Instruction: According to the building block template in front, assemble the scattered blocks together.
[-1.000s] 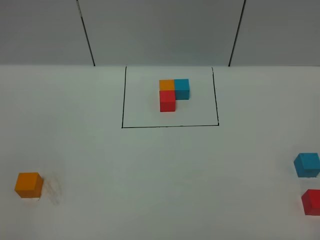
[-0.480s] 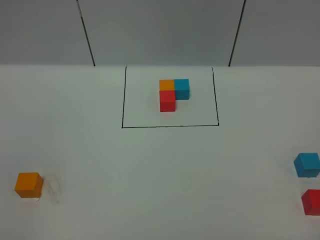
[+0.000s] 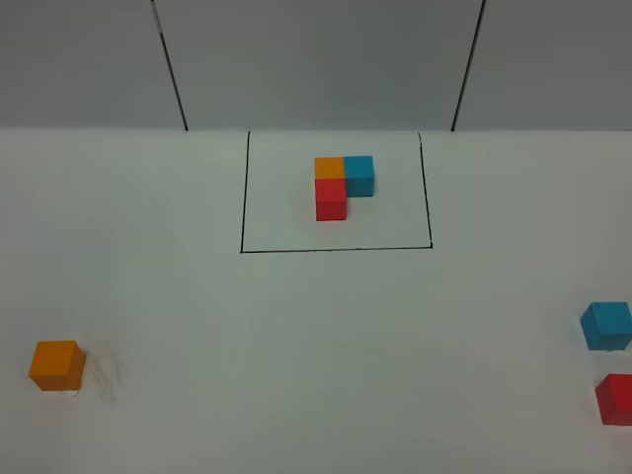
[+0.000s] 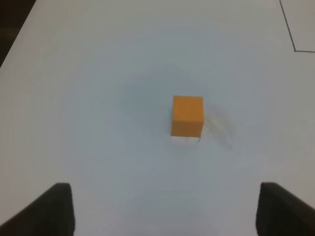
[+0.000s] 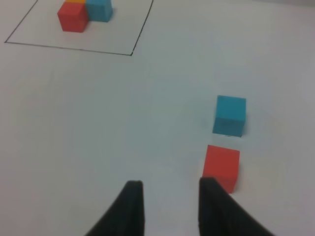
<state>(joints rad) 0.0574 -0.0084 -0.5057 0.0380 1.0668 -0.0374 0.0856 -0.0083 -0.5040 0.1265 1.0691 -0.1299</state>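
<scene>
While the left gripper (image 4: 165, 211), spread wide and empty, faces the orange cube (image 4: 187, 115) at the desk's (image 3: 296, 346) near left, we'd line it up square to the cube's sides, right gripper (image 5: 172, 209) parted and empty too.

bench (image 3: 316, 336): white, matte; I see faint grey scuffs (image 3: 104, 375) near its left edge
wall (image 3: 316, 59): grey panels, two dark seams (image 3: 170, 64)

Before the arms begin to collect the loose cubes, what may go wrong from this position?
The loose red cube sits in line with one of the right fingers, not in the gap between them, so an advance may push it away. The loose blue cube lies close beyond it and could be knocked during a grasp.
</scene>
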